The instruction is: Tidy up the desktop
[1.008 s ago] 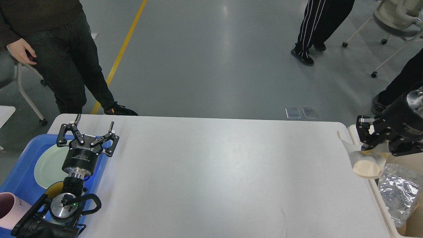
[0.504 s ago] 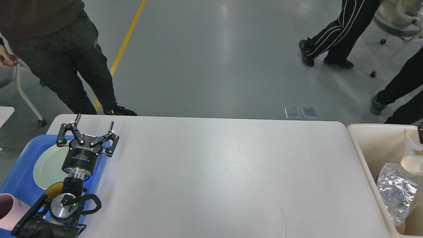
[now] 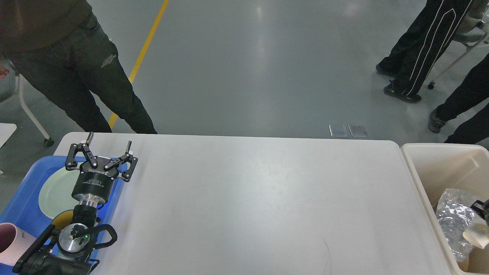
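Observation:
The white desktop (image 3: 248,198) fills the middle of the head view, and its surface shows bare. My left gripper (image 3: 109,139) is open and empty, hovering over the desktop's far left edge beside the blue tray (image 3: 23,198). Only a small black part of my right gripper (image 3: 482,208) shows at the right edge, low inside the cream bin (image 3: 431,164). Its fingers cannot be told apart. A cream paper cup (image 3: 475,233) lies just below it in the bin; I cannot tell whether it is held.
The blue tray holds a pale green plate (image 3: 53,191), a pink cup (image 3: 9,244) and a yellow item (image 3: 61,219). Crumpled clear wrap (image 3: 454,221) lies in the bin. A person (image 3: 76,76) stands at the table's far left corner; others stand at the back right.
My right gripper moved with the cream cup from the bin's left rim rightwards and down into the bin, nearly out of view. The left arm stayed still. The people behind shifted.

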Available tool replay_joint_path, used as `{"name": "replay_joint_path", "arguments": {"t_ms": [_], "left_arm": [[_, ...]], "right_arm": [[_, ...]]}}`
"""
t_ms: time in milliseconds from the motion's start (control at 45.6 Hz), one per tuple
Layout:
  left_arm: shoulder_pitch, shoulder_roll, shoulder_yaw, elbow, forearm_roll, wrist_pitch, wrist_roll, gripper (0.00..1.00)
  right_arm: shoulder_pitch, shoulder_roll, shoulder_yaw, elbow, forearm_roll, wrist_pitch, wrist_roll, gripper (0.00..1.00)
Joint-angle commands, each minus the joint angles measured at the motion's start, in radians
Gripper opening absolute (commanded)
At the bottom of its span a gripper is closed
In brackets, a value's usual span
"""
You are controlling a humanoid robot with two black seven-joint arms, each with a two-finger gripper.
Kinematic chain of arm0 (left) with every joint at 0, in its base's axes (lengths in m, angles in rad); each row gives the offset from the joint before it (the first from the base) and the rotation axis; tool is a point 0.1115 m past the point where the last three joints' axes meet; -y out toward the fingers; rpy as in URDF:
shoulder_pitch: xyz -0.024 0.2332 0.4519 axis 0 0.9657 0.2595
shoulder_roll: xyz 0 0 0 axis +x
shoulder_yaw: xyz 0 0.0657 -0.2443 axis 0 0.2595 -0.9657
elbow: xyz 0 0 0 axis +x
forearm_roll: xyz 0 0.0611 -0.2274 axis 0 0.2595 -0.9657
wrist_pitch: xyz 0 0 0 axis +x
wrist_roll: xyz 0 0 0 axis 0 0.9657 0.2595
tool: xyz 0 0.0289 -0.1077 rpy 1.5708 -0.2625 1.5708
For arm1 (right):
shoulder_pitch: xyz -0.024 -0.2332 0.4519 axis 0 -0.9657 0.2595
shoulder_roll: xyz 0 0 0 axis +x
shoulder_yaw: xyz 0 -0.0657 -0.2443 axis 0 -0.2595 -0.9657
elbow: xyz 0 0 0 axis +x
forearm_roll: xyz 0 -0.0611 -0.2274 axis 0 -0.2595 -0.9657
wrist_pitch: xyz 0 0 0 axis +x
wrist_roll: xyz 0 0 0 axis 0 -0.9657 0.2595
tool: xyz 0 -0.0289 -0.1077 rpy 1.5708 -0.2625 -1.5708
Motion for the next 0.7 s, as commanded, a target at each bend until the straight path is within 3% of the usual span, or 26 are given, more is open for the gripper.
{"name": "replay_joint_path", "arguments": {"t_ms": [0, 131, 373, 416, 482, 679], "left_arm": [[0.000, 0.001, 0.000, 0.000, 0.000, 0.000, 0.000, 0.97], [0.000, 0.001, 0.000, 0.000, 0.001, 0.000, 0.000, 0.97], [0.000, 0.001, 0.000, 0.000, 0.000, 0.000, 0.000, 0.97], [-0.002, 0.001, 0.000, 0.000, 0.000, 0.000, 0.000, 0.97], [0.000, 0.001, 0.000, 0.000, 0.001, 0.000, 0.000, 0.97], [0.000, 0.001, 0.000, 0.000, 0.000, 0.000, 0.000, 0.97]], "right_arm": [[-0.154, 0.103, 0.005, -0.148, 0.005, -0.074, 0.000, 0.00], [-0.174, 0.119, 0.014, -0.148, 0.016, -0.152, -0.001, 0.00], [-0.183, 0.117, 0.068, -0.148, 0.017, -0.160, -0.007, 0.03], [-0.183, 0.117, 0.065, -0.149, 0.017, -0.164, -0.007, 0.44], [-0.183, 0.123, 0.057, -0.146, 0.016, -0.164, -0.006, 0.98], [-0.183, 0.137, 0.068, -0.146, 0.017, -0.161, -0.007, 1.00]]}}
